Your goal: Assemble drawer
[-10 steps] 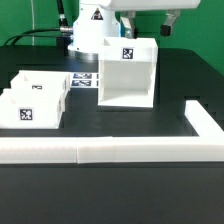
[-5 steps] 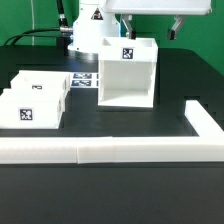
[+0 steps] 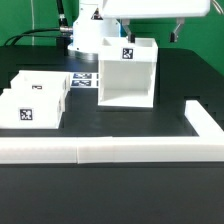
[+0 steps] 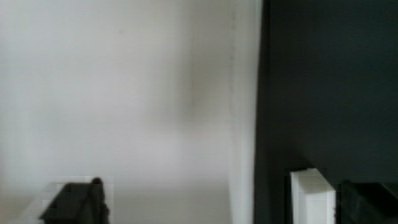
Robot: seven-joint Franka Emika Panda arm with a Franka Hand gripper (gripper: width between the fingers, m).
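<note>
Gripper point(image 3: 152, 33) hangs at the top of the exterior view. Its two dark fingers point(image 3: 178, 30) are spread wide apart and hold nothing. The wrist view shows the same gap between the fingertips point(image 4: 79, 201), over a blurred white surface (which part that is, I cannot tell).

Just beneath stands the one drawer housing point(image 3: 125, 85), upright on the black table point(image 3: 120, 190). It is open at the front and carries one square tag point(image 3: 127, 55) near its upper edge. Toward the exterior view's left, well apart from the housing, lie two trays, the rear tray point(image 3: 48, 84) and the front tray point(image 3: 38, 112). They sit close together, with two tags apiece. Between them and the housing the marker board point(image 3: 85, 78) lies flat. One L-shaped white rail point(image 3: 120, 147) runs along the near side.

Against a second ago, the gripper sits lower and takes up more of the frame, and its finger on the exterior view's right is farther right. Housing, trays and rail lie unmoved.
</note>
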